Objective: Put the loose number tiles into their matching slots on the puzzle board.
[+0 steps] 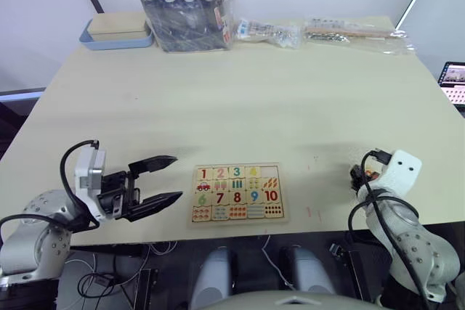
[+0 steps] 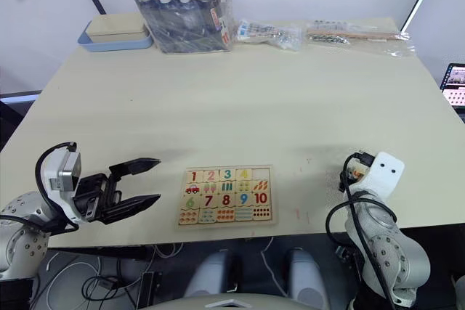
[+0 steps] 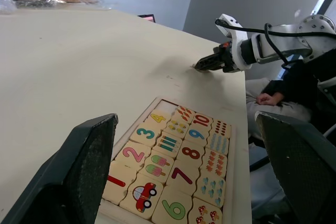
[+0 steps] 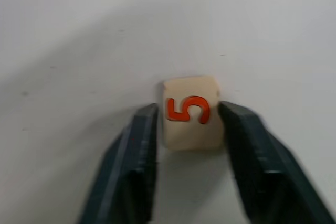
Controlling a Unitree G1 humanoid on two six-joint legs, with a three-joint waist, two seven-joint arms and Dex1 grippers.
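Observation:
The puzzle board (image 1: 236, 194) lies near the table's front edge, between my arms. Tiles 1 to 4 sit in its top row, and the slot at the right end of that row (image 2: 260, 174) looks bare. A loose number tile printed with a red 5 (image 4: 190, 113) rests on the table to the right of the board. My right gripper (image 4: 189, 124) is partly open around it, one finger (image 4: 137, 150) on each side. My left gripper (image 1: 176, 177) hovers open just left of the board, holding nothing.
At the table's back edge stand a blue tray (image 1: 116, 32), a plastic-wrapped dark box (image 1: 187, 9) and two clear bags (image 1: 269, 32) (image 1: 356, 33). A screen (image 1: 454, 81) sits off the right edge. A person's hand (image 3: 270, 98) rests beyond the table.

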